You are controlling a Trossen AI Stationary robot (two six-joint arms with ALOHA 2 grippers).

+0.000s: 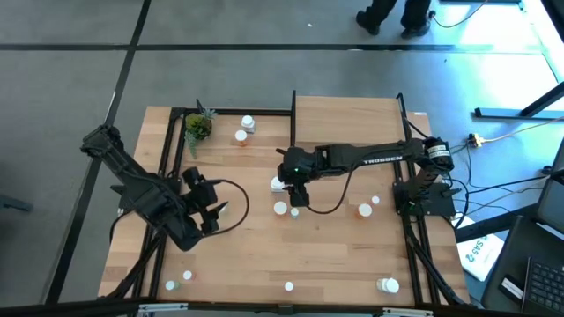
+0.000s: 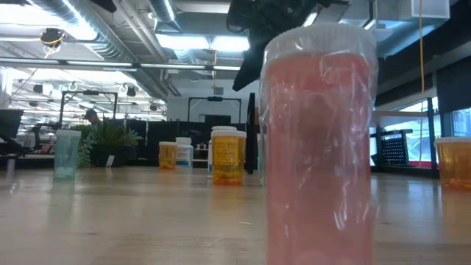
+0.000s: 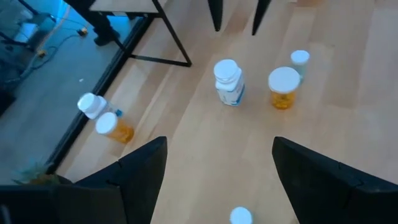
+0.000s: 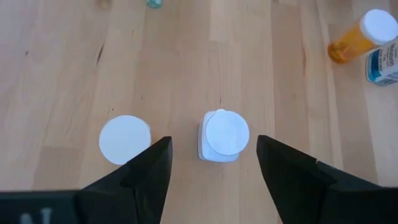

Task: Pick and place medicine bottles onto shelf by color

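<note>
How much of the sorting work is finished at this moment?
Nothing looks done: the shelf carries no bottle. In hand: the right claw is open over a white bottle, not gripping it. The left claw waits open. Left: the bottles scattered on the table, including an orange one.

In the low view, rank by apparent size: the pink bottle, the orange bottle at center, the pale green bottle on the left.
1. Pink bottle, though it's closest to the camera.
2. Orange bottle.
3. Pale green bottle, close to the orange one in apparent size.

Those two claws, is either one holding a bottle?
No. The right gripper hangs open above a white bottle, not touching it. The left gripper is open and empty.
</note>
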